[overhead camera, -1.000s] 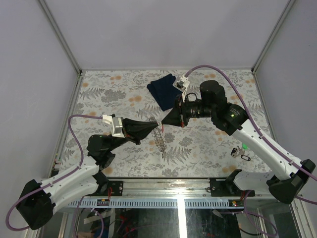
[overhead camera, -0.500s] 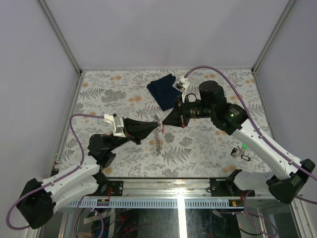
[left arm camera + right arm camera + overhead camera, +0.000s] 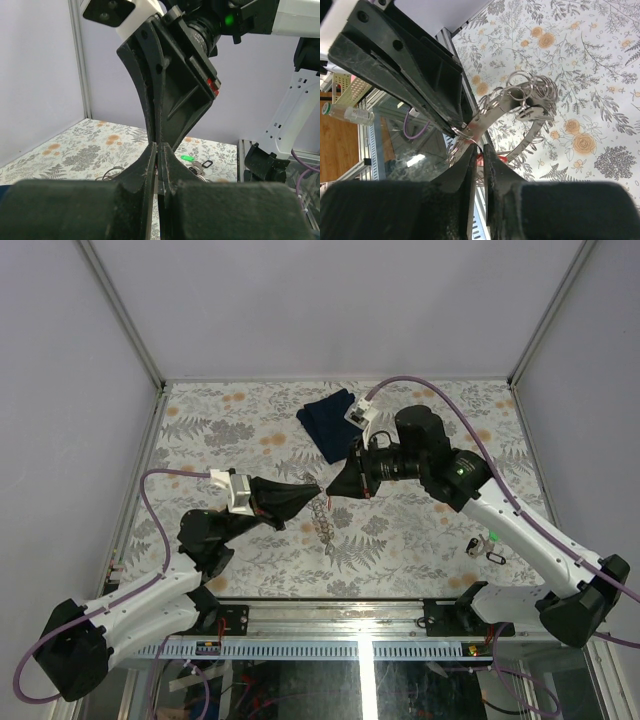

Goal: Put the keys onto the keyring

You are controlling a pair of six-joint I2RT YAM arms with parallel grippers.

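**Overhead view.** I have the left gripper and the right gripper tip to tip above the floral table. The keyring dangles just below the point where they meet. **Right wrist view.** The left jaws are pinched tight on one end of the keyring, and its linked loop hangs away from them. The right jaws stand at a narrow slit just beside that end, nipping a red key. The other keys lie well apart on the table, near the right arm's base.

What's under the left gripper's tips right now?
The keyring hangs there, its small rings over the floral table. Its pinched end is hidden inside the shut left gripper.
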